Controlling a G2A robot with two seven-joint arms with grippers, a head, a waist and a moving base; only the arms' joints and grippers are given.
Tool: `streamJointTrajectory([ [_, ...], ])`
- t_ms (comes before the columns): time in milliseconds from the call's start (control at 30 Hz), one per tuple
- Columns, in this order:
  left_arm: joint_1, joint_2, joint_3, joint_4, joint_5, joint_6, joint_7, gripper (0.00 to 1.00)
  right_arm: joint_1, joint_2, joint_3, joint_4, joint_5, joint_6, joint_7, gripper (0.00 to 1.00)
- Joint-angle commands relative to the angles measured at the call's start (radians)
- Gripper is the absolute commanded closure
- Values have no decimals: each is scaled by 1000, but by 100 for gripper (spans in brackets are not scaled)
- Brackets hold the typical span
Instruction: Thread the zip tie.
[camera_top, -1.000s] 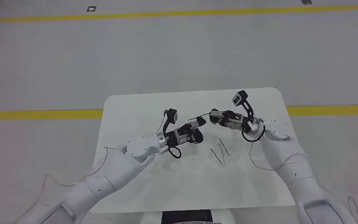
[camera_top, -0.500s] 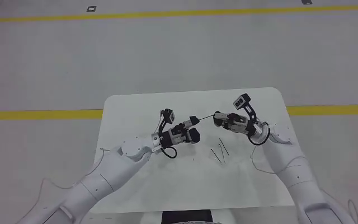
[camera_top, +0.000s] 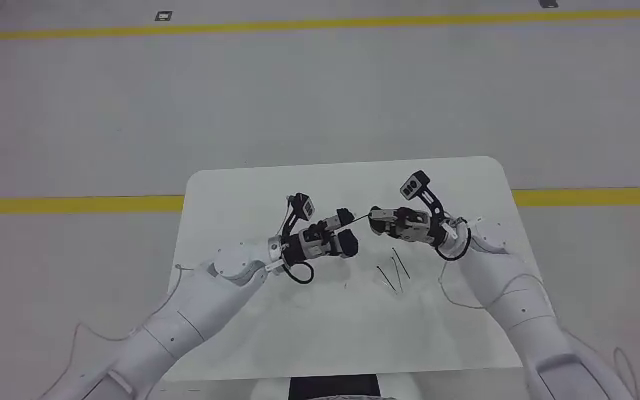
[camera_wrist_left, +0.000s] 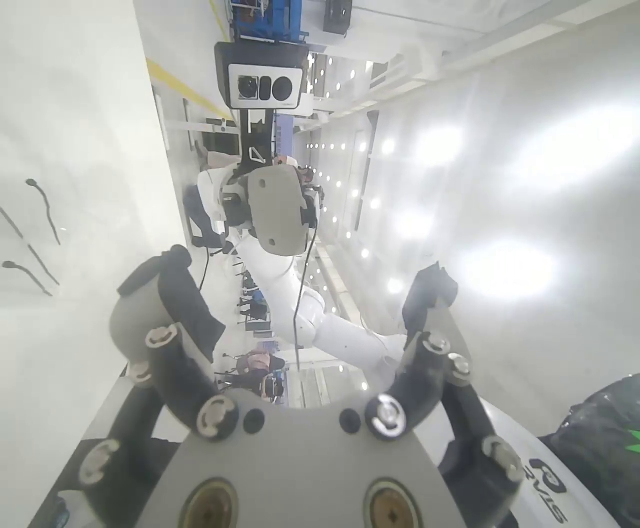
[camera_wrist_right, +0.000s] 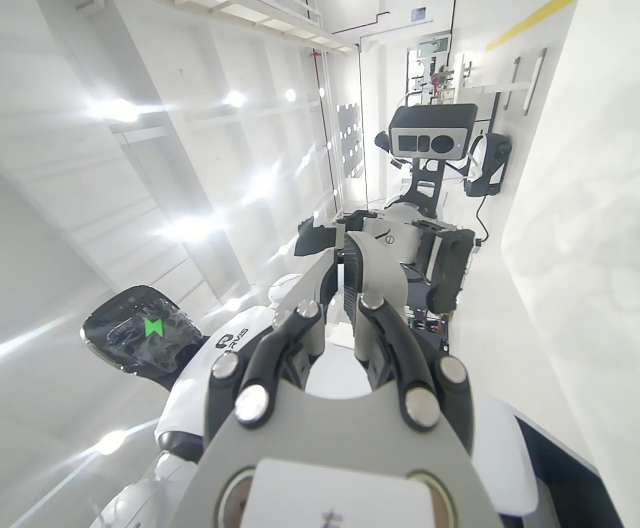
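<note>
Zip tie (camera_top: 355, 212) is up off the table (camera_top: 230, 200), just beyond the spare ties (camera_top: 392, 267) from my side. I have one end pinched in the right gripper (camera_wrist_right: 341, 252), fingers pressed together. My left gripper (camera_wrist_left: 302, 272) is spread wide and empty at the tie's free end, left of the spare ties.
</note>
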Motion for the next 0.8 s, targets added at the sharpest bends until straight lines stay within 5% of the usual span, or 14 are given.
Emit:
streamJointTrajectory([
  [0, 0, 0, 0, 0, 0, 0, 0, 0, 0, 0, 0, 0, 0, 0, 0, 100],
  [533, 46, 3, -49, -25, 13, 2, 4, 0, -14, 6, -19, -20, -103, 59, -19, 100],
  [700, 53, 0, -54, -21, 14, 0, 3, 43, -6, 7, -24, -14, -124, 62, -10, 100],
  [767, 53, -2, -55, -19, 14, 2, 0, 51, -5, 8, -25, -11, -128, 61, -4, 100],
])
